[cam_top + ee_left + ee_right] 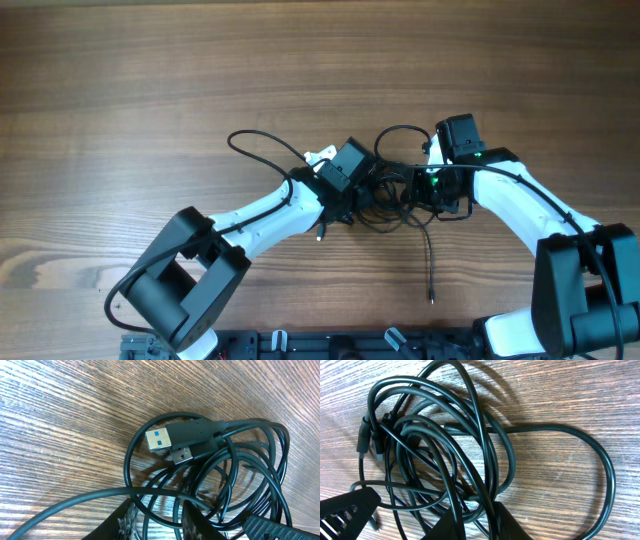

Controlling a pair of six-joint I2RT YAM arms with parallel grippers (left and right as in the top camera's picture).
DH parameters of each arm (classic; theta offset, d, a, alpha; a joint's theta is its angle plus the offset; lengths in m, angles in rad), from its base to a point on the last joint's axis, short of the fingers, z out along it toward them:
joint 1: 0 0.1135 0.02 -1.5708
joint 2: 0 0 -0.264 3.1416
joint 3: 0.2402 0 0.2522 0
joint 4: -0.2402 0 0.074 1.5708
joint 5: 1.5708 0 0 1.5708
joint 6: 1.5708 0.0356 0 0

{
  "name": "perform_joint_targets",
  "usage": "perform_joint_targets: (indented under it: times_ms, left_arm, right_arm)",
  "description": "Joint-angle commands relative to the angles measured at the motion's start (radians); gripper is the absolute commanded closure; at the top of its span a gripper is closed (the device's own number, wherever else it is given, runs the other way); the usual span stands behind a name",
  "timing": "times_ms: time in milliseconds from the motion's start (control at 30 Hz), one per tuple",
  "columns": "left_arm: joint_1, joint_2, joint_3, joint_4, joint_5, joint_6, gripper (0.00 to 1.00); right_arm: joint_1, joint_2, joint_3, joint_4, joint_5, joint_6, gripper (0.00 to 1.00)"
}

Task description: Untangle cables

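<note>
The cables [392,208] lie as one black tangle on the wooden table [150,90], between my two grippers. My left gripper [362,200] comes in from the left. In its wrist view the left gripper [157,522] stands slightly open over the pile, with several strands and bare wood showing between its fingers. Two USB plugs [160,439] lie side by side inside the loops just ahead of it. My right gripper [418,190] meets the tangle from the right. In the right wrist view, the right gripper [482,520] is slightly open around a few strands of the cables [445,435].
One loose cable end [429,265] trails toward the front edge and finishes in a small plug [431,298]. The loop [255,145] that reaches out to the left behind the left arm is the arm's own wire. A wide loop [600,460] lies on the far side of the pile.
</note>
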Motion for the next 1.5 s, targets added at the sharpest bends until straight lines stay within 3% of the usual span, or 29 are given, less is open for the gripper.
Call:
perform_joint_targets:
  times_ms: [0, 67, 233, 300, 500, 567, 667, 733, 1000, 1300, 1467]
  left_arm:
    - [-0.006, 0.014, 0.002, 0.0, -0.024, -0.01, 0.69]
    - [-0.006, 0.014, 0.002, -0.001, -0.044, -0.01, 0.73]
    - [-0.003, 0.014, 0.002, -0.005, -0.078, 0.0, 0.96]
    - [-0.001, 0.014, 0.002, -0.005, -0.078, 0.002, 0.96]
    - [0.084, -0.044, 0.003, -0.057, -0.077, 0.107, 0.96]
    - [0.147, -0.106, 0.003, -0.087, -0.076, 0.165, 0.96]
    - [0.255, -0.227, 0.003, -0.113, -0.055, 0.275, 0.96]
    - [0.305, -0.285, 0.003, -0.115, -0.011, 0.314, 0.96]
    - [0.525, -0.423, 0.003, -0.129, 0.233, 0.333, 0.96]
    - [0.777, -0.427, 0.003, -0.218, 0.25, 0.422, 0.96]
    - [0.921, -0.426, 0.003, -0.287, 0.325, 0.422, 0.96]
  right_arm:
    - [-0.002, 0.015, 0.002, -0.006, 0.01, -0.003, 0.77]
    - [-0.002, 0.015, 0.002, -0.006, 0.01, -0.002, 0.77]
    - [-0.002, 0.015, 0.002, -0.01, 0.01, -0.003, 0.76]
    - [-0.002, 0.015, 0.002, -0.013, 0.01, -0.003, 0.68]
    - [-0.002, 0.015, 0.002, -0.032, 0.024, -0.003, 0.67]
    - [-0.002, 0.015, 0.002, -0.041, 0.057, -0.001, 0.73]
    - [-0.002, 0.015, 0.002, -0.043, 0.084, 0.002, 0.91]
    - [-0.003, 0.015, 0.002, -0.044, 0.089, 0.009, 0.95]
    - [-0.003, 0.015, 0.002, -0.058, 0.114, 0.034, 0.96]
    - [-0.003, 0.015, 0.002, -0.171, 0.427, 0.203, 0.96]
    - [-0.004, 0.015, 0.002, -0.146, 0.378, 0.219, 0.96]
